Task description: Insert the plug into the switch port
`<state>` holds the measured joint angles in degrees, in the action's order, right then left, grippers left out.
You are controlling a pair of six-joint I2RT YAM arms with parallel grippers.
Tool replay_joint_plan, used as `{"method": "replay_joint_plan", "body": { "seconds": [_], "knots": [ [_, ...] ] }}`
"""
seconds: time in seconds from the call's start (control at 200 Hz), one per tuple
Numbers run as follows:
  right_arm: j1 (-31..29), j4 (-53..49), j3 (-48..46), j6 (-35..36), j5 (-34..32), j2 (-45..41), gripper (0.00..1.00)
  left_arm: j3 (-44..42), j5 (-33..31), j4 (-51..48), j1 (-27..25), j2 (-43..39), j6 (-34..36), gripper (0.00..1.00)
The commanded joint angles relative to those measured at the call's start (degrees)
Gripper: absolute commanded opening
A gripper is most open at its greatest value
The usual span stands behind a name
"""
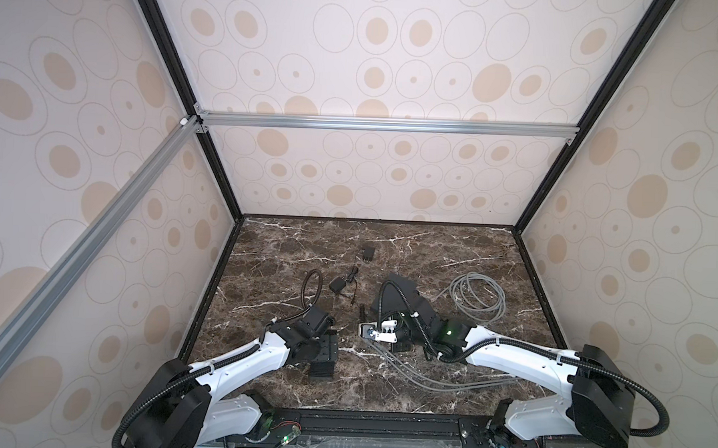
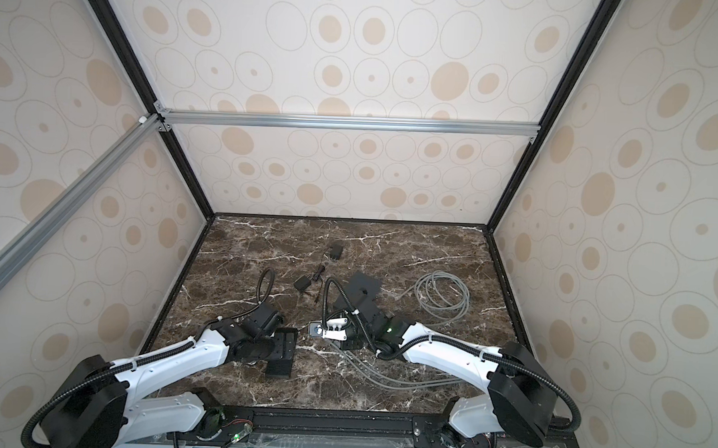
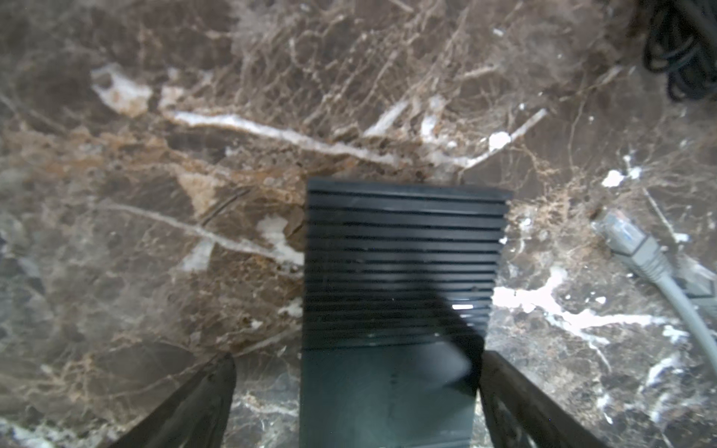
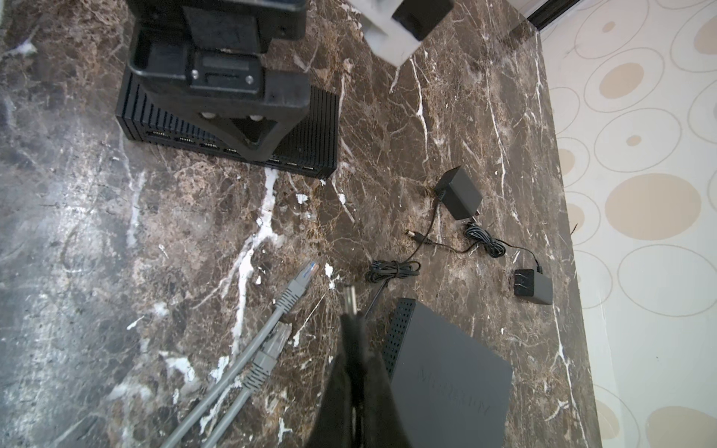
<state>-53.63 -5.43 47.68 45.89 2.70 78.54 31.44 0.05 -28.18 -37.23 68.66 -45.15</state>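
Observation:
The switch (image 1: 326, 354) is a black ribbed box lying flat at the front left of the marble table. Its row of ports (image 4: 217, 145) faces the right arm. My left gripper (image 3: 359, 358) is open and straddles the switch (image 3: 399, 252). One finger (image 3: 500, 384) is close against its side, the other finger (image 3: 209, 388) stands clear of it. My right gripper (image 4: 353, 349) is shut on the plug (image 4: 350, 296), a small metal barrel tip sticking out past the fingertips. The plug is well short of the switch (image 4: 322, 116) and apart from it.
A second dark grey switch (image 4: 446, 372) lies right beside the right gripper. Grey Ethernet plugs (image 4: 298, 285) lie on its other side. Two black power adapters (image 4: 459, 194) (image 4: 533, 285) with thin cords lie farther back. A grey cable coil (image 1: 477, 299) sits at right.

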Motion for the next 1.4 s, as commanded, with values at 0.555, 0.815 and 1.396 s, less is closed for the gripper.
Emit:
{"method": "replay_joint_plan", "body": {
  "seconds": [0.555,0.815,1.396],
  "knots": [
    [0.0,1.2,-2.1,-0.4,-1.9,-1.7,0.0,16.4,-0.9,0.4,-0.6,12.4,27.2,0.5],
    [-0.1,2.0,-3.0,-0.6,-2.8,-1.8,0.0,25.3,-3.2,-4.1,0.1,22.4,46.2,0.48],
    [0.0,1.2,-2.7,-0.1,-1.5,-1.7,0.0,8.6,13.8,-5.4,1.3,0.3,93.6,0.52]
  ]
}}
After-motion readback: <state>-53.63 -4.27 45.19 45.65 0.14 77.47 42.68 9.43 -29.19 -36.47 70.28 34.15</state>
